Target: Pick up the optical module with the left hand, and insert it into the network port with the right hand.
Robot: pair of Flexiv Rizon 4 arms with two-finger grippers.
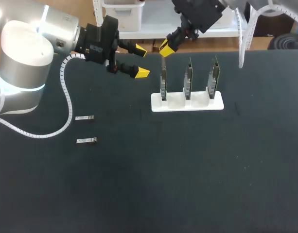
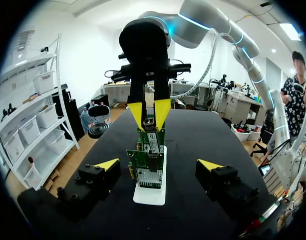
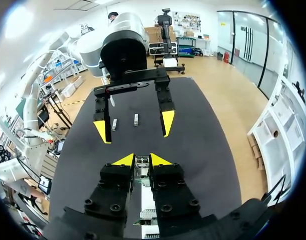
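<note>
Found right pincer (image 1: 164, 48) clenched on optical module (image 2: 151, 137), at top of card (image 1: 163, 85) at 9 o'clock end of stand (image 1: 200, 104). Noted left pincer (image 1: 142, 61) released, at 10 o'clock of stand. Judged skewed entry liable to jam module, tip stand.

The flat black counter (image 1: 187, 170) carries a white rectangular plastic stand (image 1: 187, 102) near its far edge. On my left side two small silver metal modules lie flat on it, the farther module (image 1: 84, 118) near the nearer module (image 1: 86, 141), both well apart from the stand.
</note>
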